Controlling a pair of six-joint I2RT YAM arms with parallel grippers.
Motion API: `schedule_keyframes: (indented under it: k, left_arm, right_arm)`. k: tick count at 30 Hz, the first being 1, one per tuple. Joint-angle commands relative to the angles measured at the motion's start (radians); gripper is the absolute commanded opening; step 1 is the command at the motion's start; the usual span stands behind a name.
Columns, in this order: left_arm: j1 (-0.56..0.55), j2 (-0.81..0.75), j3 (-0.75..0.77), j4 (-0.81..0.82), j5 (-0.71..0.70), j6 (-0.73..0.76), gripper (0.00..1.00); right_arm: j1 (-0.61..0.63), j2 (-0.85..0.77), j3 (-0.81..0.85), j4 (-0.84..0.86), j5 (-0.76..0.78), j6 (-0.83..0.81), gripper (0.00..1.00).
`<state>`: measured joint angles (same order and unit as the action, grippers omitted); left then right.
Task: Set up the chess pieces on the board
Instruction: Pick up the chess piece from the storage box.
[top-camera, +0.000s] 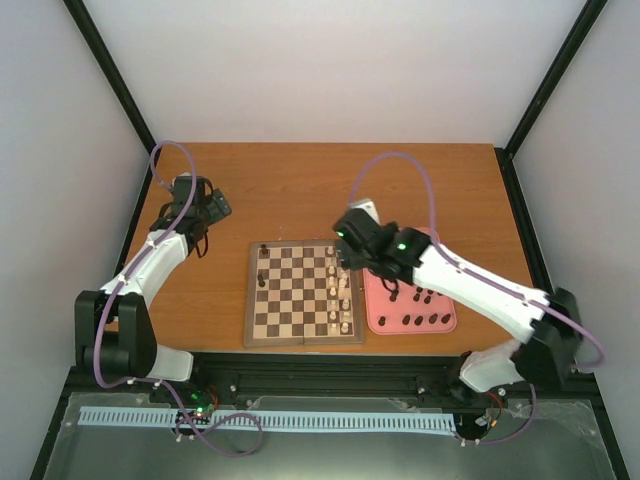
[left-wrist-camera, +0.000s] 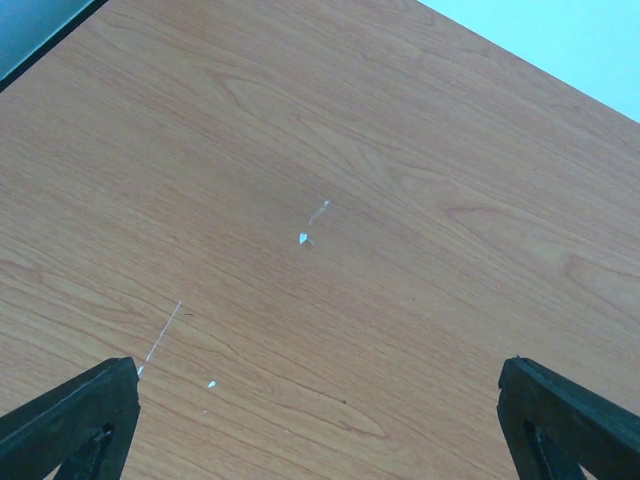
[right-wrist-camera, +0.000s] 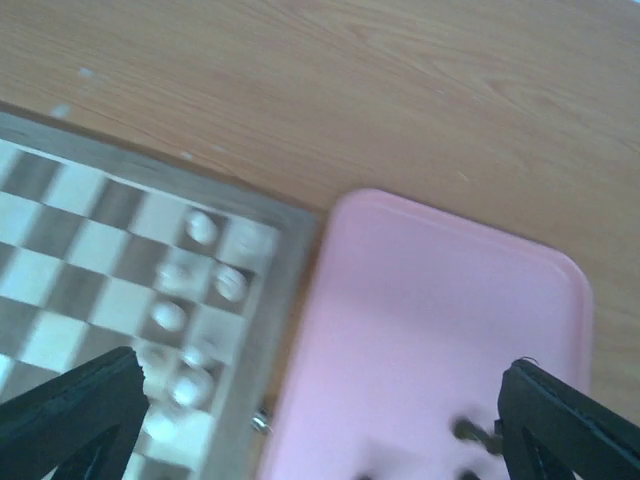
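On the right, hovers with jaws released and empty over the board's (top-camera: 290, 300) 3 o'clock edge, beside the pink tray (top-camera: 400, 308). On the left, hangs with jaws released over bare worktop (top-camera: 300, 190) at 10 o'clock. Shows most dark chess pieces (top-camera: 420, 319) on the tray, two at the board's 9 o'clock side.

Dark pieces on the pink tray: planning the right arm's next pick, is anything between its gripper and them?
Nothing visible. The open right gripper hangs over the board's 3 o'clock edge; only bare tray lies between it and the dark pieces.
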<state>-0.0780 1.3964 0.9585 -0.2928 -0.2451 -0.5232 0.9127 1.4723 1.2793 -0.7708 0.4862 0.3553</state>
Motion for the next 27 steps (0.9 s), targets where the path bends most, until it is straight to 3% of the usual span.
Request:
schedule_keyframes:
  k: [1, 8, 14, 27]
  left_arm:
    - [-0.015, -0.005, 0.034, 0.011, -0.014, 0.009, 1.00]
    - [-0.028, 0.016, 0.040, 0.009, -0.022, 0.012, 1.00]
    - [-0.034, 0.030, 0.047, 0.010, -0.014, 0.012, 1.00]
    - [-0.040, 0.018, 0.032, 0.022, -0.009, 0.010, 1.00]
  right_arm:
    - [-0.028, -0.197, -0.140, -0.128, 0.096, 0.161, 0.92]
    - [-0.037, -0.326, -0.293, -0.322, -0.058, 0.350, 0.80]
    - [-0.037, -0.409, -0.427, -0.331, -0.189, 0.448, 0.65]
    - [-0.065, -0.326, -0.544, -0.225, -0.199, 0.409, 0.64]
